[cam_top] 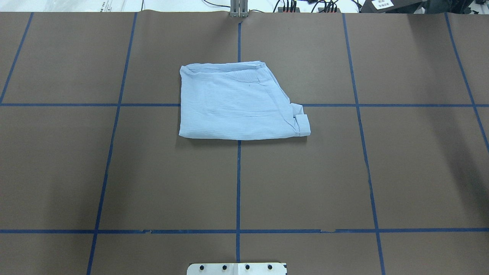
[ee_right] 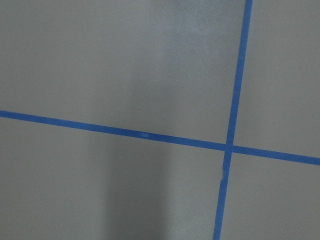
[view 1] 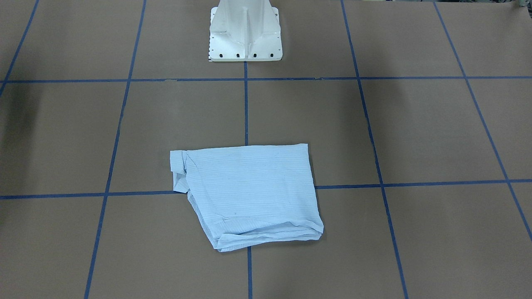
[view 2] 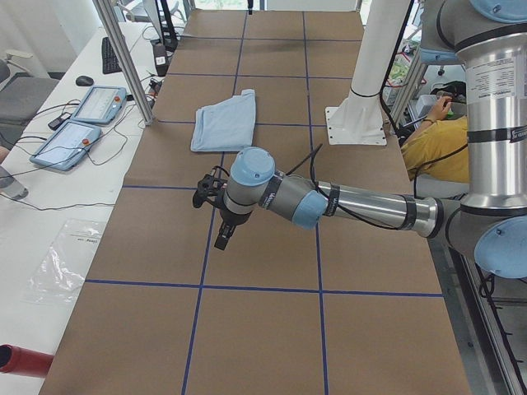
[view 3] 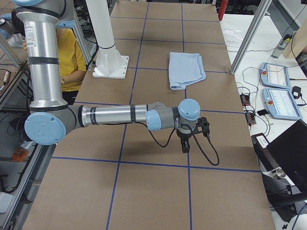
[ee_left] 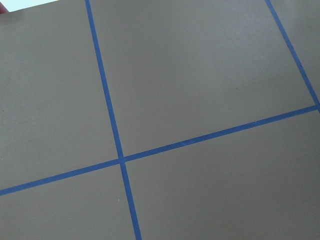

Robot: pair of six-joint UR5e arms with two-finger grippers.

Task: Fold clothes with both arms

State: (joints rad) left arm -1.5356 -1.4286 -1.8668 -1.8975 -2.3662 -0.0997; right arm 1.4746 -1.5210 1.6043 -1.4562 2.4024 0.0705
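Note:
The light blue striped shirt (view 1: 249,195) lies folded into a rough rectangle on the brown table, out from the pedestal near the centre line (cam_top: 237,103). A cuff pokes out at one corner (cam_top: 303,124). Both arms hang over bare table far from the shirt and are outside the overhead and front views. The left gripper (view 2: 222,234) points down at the table's left end; the shirt (view 2: 224,121) lies well beyond it. The right gripper (view 3: 184,143) points down at the right end, short of the shirt (view 3: 184,69). I cannot tell whether either is open or shut. Both wrist views show brown paper and blue tape, the left one also a bit of white bench and something red in its top left corner.
The white pedestal base (view 1: 245,33) stands at the robot's side of the table. Teach pendants (view 2: 82,115) (view 3: 276,76) and cables lie on the side benches. A person in a yellow shirt (view 3: 72,52) sits behind the robot. Metal posts (view 2: 123,58) stand at the table's far edge.

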